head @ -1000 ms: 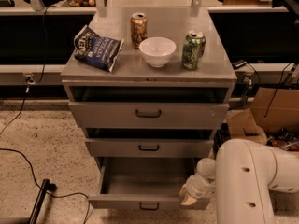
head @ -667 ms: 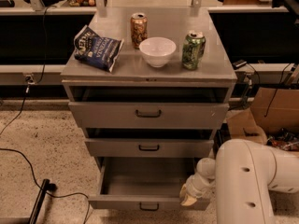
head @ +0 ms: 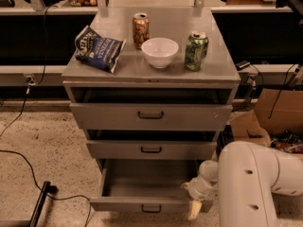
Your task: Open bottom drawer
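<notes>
The bottom drawer of the grey metal cabinet stands pulled far out, and its bare inside shows. Its slim front panel carries a small dark bar handle. My gripper hangs at the right end of that front panel, just right of the handle, at the end of my white arm. It holds nothing that I can see.
The middle drawer and top drawer stand slightly out. On the cabinet top lie a chip bag, a brown can, a white bowl and a green can. A cardboard box stands at right. Cables cross the floor at left.
</notes>
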`<control>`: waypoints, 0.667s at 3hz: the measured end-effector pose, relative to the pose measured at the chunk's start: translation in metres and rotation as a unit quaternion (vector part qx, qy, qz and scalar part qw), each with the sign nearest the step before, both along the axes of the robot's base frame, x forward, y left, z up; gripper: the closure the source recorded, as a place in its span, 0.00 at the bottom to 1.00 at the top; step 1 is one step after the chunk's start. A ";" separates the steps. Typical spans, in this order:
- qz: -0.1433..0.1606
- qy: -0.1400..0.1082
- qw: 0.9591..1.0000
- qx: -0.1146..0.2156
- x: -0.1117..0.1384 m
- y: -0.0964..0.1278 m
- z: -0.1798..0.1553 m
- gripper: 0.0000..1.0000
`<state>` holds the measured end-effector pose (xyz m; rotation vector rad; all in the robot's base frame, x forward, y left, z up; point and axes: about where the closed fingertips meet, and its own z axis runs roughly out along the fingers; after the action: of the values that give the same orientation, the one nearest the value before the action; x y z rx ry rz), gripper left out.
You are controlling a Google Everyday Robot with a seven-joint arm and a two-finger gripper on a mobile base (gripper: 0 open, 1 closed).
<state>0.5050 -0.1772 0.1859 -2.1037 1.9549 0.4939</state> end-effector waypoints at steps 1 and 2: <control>-0.004 -0.005 1.000 -0.001 -0.003 -0.001 0.002 0.00; -0.007 -0.020 1.000 -0.003 -0.008 -0.003 0.020 0.00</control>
<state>0.4970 -0.1803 0.2060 -2.0859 1.9507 0.4397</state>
